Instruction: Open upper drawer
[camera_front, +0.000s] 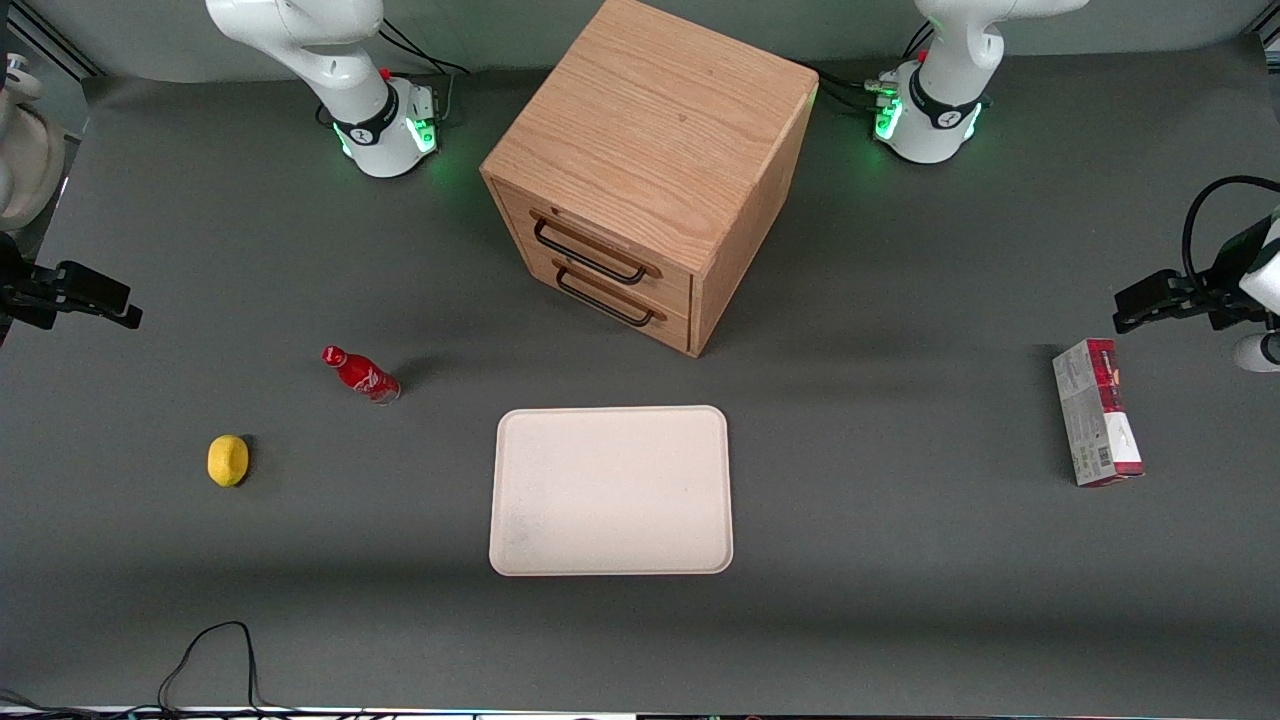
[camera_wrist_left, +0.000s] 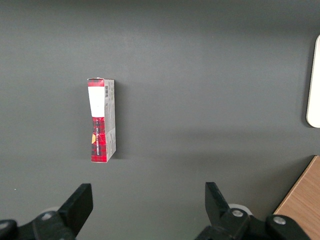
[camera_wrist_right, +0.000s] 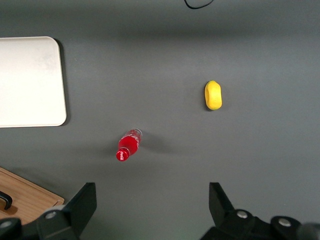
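The gripper (camera_front: 95, 300) hung above the working arm's end of the bench (camera_front: 900, 560), well apart from everything, its two black fingers (camera_wrist_right: 82, 202) spread wide with nothing between them.

One oak cabinet (camera_front: 660, 120) stood mid-bench between the two arm bases, turned at an angle. It carried two matching fronts. The upper drawer (camera_front: 610, 235) sat flush and closed just under the cabinet top, its black wire handle (camera_front: 590, 252) running along it; the lower drawer (camera_front: 625, 290) was closed too.

Nearer the camera than the cabinet lay one pale tray (camera_front: 611, 490), flat, with a strip of bare bench between its edge and the cabinet's corner. One red bottle (camera_front: 360, 374) stood between the tray and the gripper, and one yellow lemon (camera_front: 228, 460) lay nearer the camera than the bottle, both apart from each other and from the tray. One red-and-white carton (camera_front: 1097, 412) lay toward the parked arm's end. Wide bare bench ran from the gripper to the drawer fronts.
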